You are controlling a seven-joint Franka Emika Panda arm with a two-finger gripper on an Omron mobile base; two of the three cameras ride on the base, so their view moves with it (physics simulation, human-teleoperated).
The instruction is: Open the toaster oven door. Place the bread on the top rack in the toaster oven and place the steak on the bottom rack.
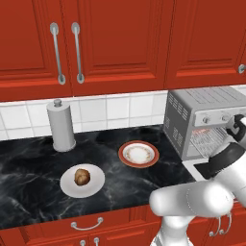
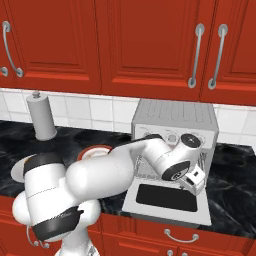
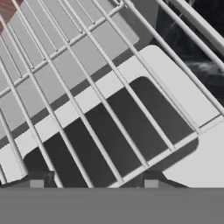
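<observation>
The toaster oven (image 1: 202,113) (image 2: 175,122) stands at the right of the counter. Its door (image 2: 167,197) hangs down flat and open. My gripper (image 2: 194,181) is over the door, right at the oven's mouth, pointing down. In the hand view the gripper (image 3: 94,183) is open with nothing between its fingertips (image 3: 37,183). Thin wire rack bars (image 3: 70,46) cross that view, with the door's dark glass (image 3: 135,127) below them; I cannot tell which rack it is. The bread (image 1: 82,177) lies on a white plate (image 1: 98,185). The steak is out of view.
An empty red-rimmed plate (image 1: 138,154) sits between the bread's plate and the oven. A grey paper towel holder (image 1: 61,125) stands at the back left. Red cabinets hang above, and drawers run below the black marble counter (image 1: 29,163).
</observation>
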